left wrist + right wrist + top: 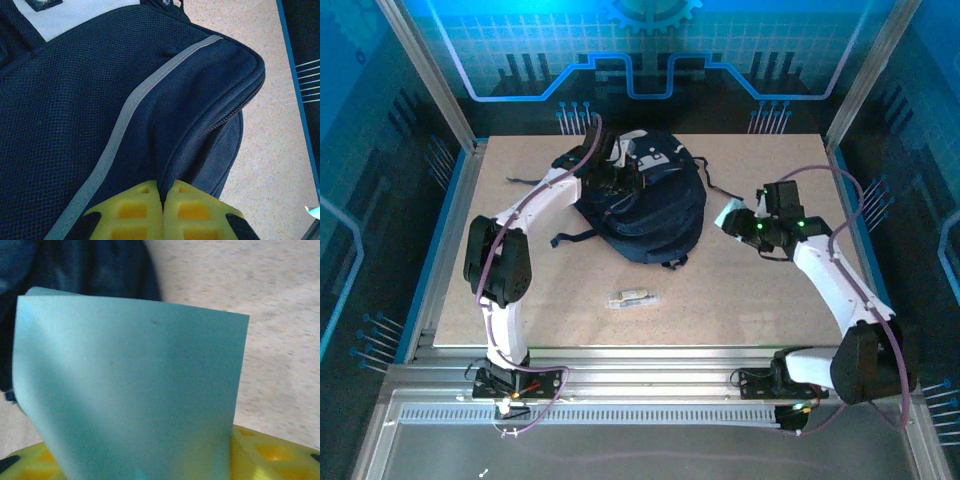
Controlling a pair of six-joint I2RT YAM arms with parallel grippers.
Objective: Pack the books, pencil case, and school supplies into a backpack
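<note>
The navy backpack [655,215] lies at the back middle of the table, its pale stripe [125,110] running across the mesh front. My left gripper [613,183] is at the backpack's upper left, shut [163,192] on a fold of its fabric beside the zip seam. To the right, my right gripper [745,228], its fingers wide apart, holds a thin flat book [728,214], which looks pale blue-green [130,380] and fills the gap between the yellow fingers [272,455]. The book hangs just right of the backpack [90,265]. The transparent pencil case [633,298] lies alone on the table in front.
Dark straps trail from the backpack to the left [570,238] and right [720,185]. Bare tabletop [770,310] stretches in front and to the right. A blue table edge [295,75] and metal frame posts [430,70] border the workspace.
</note>
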